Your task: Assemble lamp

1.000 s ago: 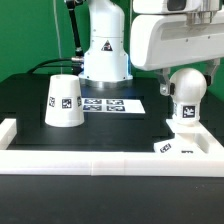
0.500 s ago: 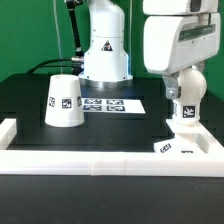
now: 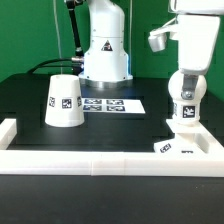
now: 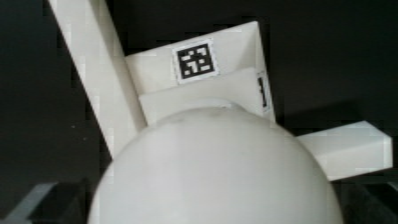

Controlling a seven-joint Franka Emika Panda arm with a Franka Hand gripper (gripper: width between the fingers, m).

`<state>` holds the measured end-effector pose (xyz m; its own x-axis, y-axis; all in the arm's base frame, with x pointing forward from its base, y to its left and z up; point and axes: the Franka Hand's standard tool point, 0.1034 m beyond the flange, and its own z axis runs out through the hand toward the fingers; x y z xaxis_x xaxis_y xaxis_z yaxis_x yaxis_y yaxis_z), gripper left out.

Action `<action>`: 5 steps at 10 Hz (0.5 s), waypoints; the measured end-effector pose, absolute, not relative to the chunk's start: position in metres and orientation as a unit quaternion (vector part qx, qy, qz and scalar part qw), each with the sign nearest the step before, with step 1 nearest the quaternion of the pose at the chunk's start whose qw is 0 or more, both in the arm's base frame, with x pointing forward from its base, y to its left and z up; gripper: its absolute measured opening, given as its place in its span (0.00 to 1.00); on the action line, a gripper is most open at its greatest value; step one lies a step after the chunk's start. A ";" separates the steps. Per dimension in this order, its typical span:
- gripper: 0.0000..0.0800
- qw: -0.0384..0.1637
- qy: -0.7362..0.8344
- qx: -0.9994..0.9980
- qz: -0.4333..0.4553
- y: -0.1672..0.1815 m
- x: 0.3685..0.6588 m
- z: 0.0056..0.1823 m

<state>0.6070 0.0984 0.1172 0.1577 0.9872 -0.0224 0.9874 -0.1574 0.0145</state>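
The Panda arm's gripper (image 3: 190, 55) hangs right above the lamp bulb (image 3: 186, 95) at the exterior view's right. Its bulky white housing sits close over the rounded top. The fingers themselves are spread fully open, a grey one showing by the top of the bulb in the exterior view.

Directly beneath the fingers' end of the arm, the bulb stands upright on its short stem, a black-and-white tag facing the camera. Under it lies the flat angular lamp base (image 3: 192, 140), set into the corner of the raised white rail (image 3: 90, 162) that edges the black table (image 3: 130, 125). Whether the stem is fully seated in the base cannot be made out.

From the wrist view the bulb (image 4: 214, 170) fills the foreground as a smooth white dome. Beyond it are the tagged face of the base (image 4: 214, 60) and a long stretch of the rail (image 4: 93, 70) running alongside.

Well away from the fingers, toward the exterior view's left, the truncated-cone shade (image 3: 62, 102) rests wide end down on the table, three tags showing. Between the shade and the fingers lies the marker board (image 3: 112, 104), flat on the table. It is just in front of the white robot pedestal (image 3: 104, 50) with its black triangle mark.
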 end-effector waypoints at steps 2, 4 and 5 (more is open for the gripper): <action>0.87 0.017 0.674 0.738 -0.008 0.098 0.606 0.116; 0.72 0.017 0.674 0.739 -0.008 0.098 0.606 0.116; 0.72 0.017 0.673 0.739 -0.008 0.098 0.606 0.116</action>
<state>0.6061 0.0976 0.1158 0.0931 0.9950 -0.0355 0.9956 -0.0927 0.0140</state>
